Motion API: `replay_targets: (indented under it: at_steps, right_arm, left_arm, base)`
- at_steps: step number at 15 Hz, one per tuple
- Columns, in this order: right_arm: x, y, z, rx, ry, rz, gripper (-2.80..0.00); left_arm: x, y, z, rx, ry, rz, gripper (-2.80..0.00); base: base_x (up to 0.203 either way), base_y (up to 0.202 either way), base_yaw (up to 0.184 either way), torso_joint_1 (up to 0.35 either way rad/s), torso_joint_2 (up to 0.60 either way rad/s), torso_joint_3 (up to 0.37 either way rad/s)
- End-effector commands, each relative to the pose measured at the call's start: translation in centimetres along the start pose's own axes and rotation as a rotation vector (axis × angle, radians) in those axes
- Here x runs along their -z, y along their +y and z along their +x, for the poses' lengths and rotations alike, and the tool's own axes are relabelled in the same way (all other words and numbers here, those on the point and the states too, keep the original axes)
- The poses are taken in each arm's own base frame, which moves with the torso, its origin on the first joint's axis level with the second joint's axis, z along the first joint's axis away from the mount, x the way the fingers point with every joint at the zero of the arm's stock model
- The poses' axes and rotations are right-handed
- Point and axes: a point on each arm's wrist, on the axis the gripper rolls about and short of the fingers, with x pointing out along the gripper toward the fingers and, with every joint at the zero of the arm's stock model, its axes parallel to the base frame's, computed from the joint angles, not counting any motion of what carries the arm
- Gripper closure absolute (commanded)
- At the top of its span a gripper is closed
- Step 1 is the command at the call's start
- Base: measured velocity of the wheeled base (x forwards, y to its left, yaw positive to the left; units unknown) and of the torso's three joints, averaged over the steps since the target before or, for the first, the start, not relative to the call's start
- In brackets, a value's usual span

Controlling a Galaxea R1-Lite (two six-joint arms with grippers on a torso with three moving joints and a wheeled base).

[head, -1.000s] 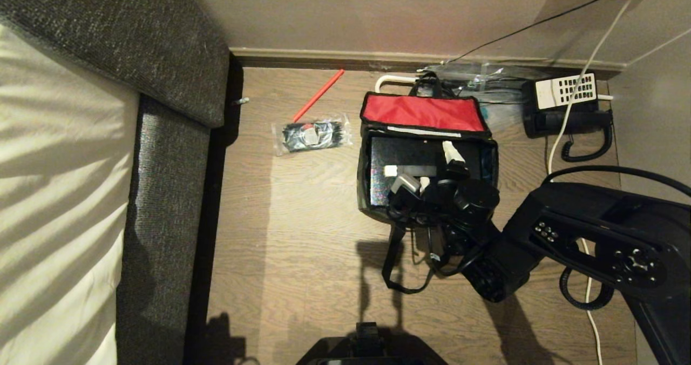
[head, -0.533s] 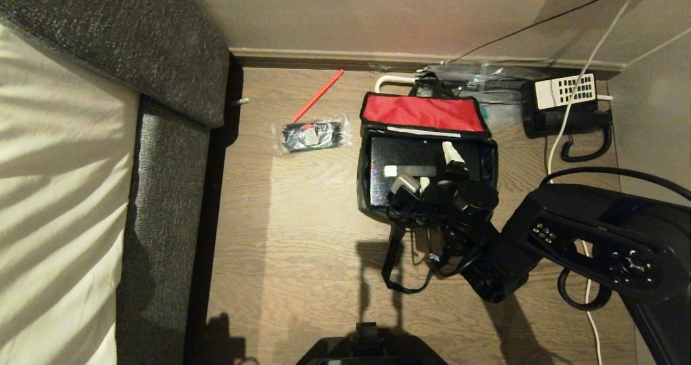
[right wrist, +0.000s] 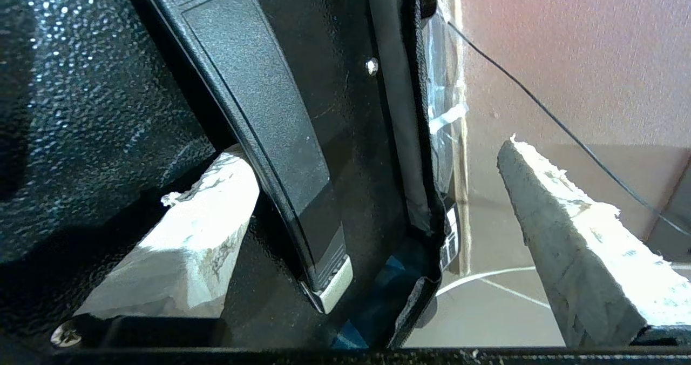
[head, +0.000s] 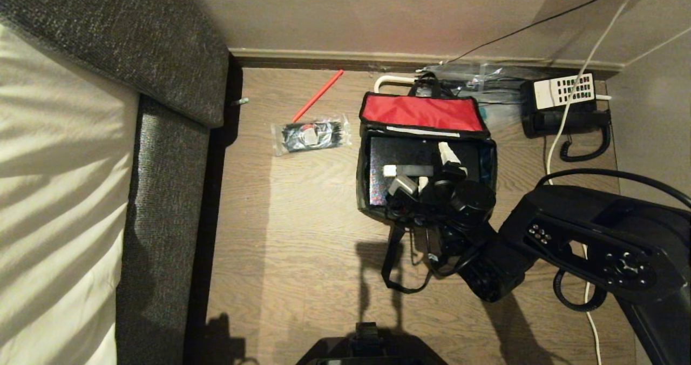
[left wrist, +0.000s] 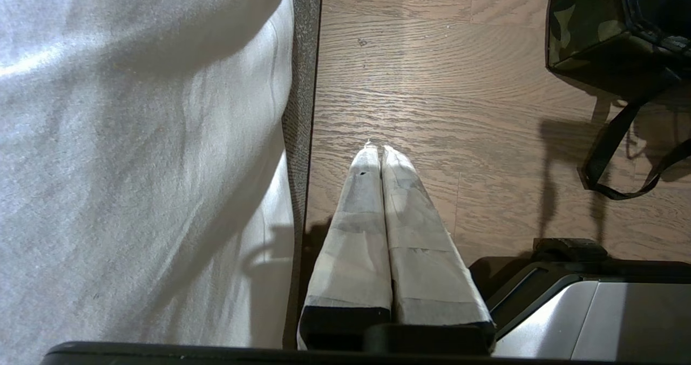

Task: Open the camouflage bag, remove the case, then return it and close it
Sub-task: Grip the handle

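The camouflage bag lies open on the wooden floor, its red-lined flap folded back toward the wall. The speckled black case lies flat inside it. My right gripper hovers low over the case, open. In the right wrist view one of the gripper's taped fingers rests beside the case's strap handle. The other stands wide apart past the bag's black rim. Nothing is clamped. My left gripper is parked near the sofa edge, shut and empty; the bag's corner shows far off.
A grey sofa with a pale cushion runs down the left. A clear packet of black items and a red stick lie left of the bag. A black telephone, cables and the wall stand behind it. The bag's loose strap trails toward me.
The right arm has crept very slightly to the left and down; the gripper stays open over the case. The bag, the case and the left arm have not moved.
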Motion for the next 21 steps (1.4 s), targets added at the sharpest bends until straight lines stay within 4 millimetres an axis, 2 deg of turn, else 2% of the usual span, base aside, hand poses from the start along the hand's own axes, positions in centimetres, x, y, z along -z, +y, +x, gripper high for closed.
replay_targets:
  at_steps: [1, 6, 11, 18, 21]
  right_arm:
    - [0.2, 0.7, -0.2, -0.016, -0.004, -0.013, 0.00]
    - [0.2, 0.8, -0.2, -0.018, -0.001, -0.006, 0.00]
    - [0.0, 0.1, -0.3, -0.008, -0.005, 0.003, 0.00]
    - [-1.0, -4.3, -1.4, 0.051, -0.034, 0.029, 0.00]
    - [-1.3, -5.3, -1.9, 0.061, -0.044, 0.036, 0.00]
  left_arm:
    - [0.0, 0.0, 0.0, 0.000, 0.002, 0.000, 0.00]
    - [0.0, 0.0, 0.0, 0.000, 0.000, 0.000, 0.00]
    - [0.0, 0.0, 0.0, 0.000, 0.002, 0.000, 0.00]
    - [0.0, 0.0, 0.0, 0.000, 0.002, 0.000, 0.00]
    - [0.0, 0.0, 0.0, 0.000, 0.001, 0.000, 0.00]
  base:
    - [0.000, 0.000, 0.000, 0.000, 0.00, 0.000]
    - [0.000, 0.000, 0.000, 0.000, 0.00, 0.000]
    - [0.000, 0.000, 0.000, 0.000, 0.00, 0.000]
    - [0.000, 0.000, 0.000, 0.000, 0.00, 0.000]
    - [0.000, 0.000, 0.000, 0.000, 0.00, 0.000]
